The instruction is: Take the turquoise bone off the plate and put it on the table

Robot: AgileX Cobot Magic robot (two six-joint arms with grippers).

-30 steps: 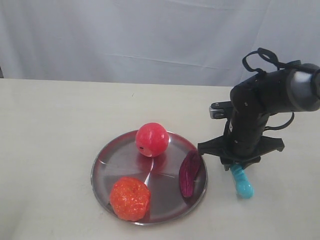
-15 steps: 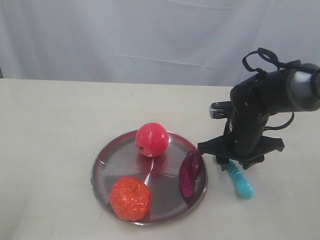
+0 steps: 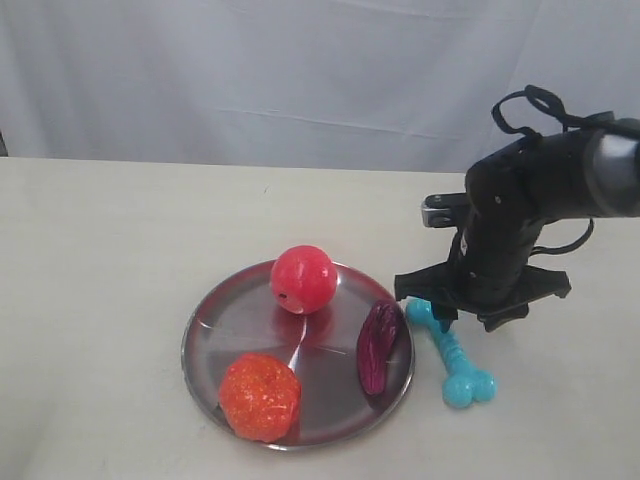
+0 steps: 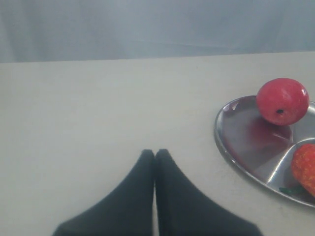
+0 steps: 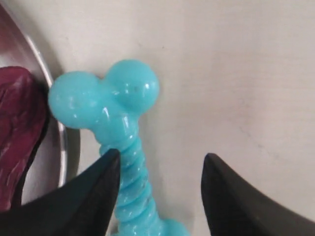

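Note:
The turquoise bone (image 3: pixel 452 352) (image 5: pixel 114 132) lies flat on the beige table (image 3: pixel 110 230), just right of the silver plate (image 3: pixel 240 318), one knobbed end close to the plate's rim (image 5: pixel 61 137). My right gripper (image 3: pixel 463 312) (image 5: pixel 162 160) hovers above the bone's upper end, open, its fingers spread with one finger over the ribbed shaft and nothing held. My left gripper (image 4: pixel 155 153) is shut and empty over bare table, left of the plate (image 4: pixel 231 152); it does not show in the exterior view.
On the plate sit a red ball (image 3: pixel 303 279) (image 4: pixel 282 101), an orange-red strawberry toy (image 3: pixel 260 396) (image 4: pixel 304 167) and a dark purple wrinkled piece (image 3: pixel 378 345) (image 5: pixel 17 132) by the right rim. A grey curtain (image 3: pixel 300 70) hangs behind the table.
The bone was hanging from the shut right gripper; the gripper has opened and risen slightly, and the bone now lies flat on the table beside the plate.

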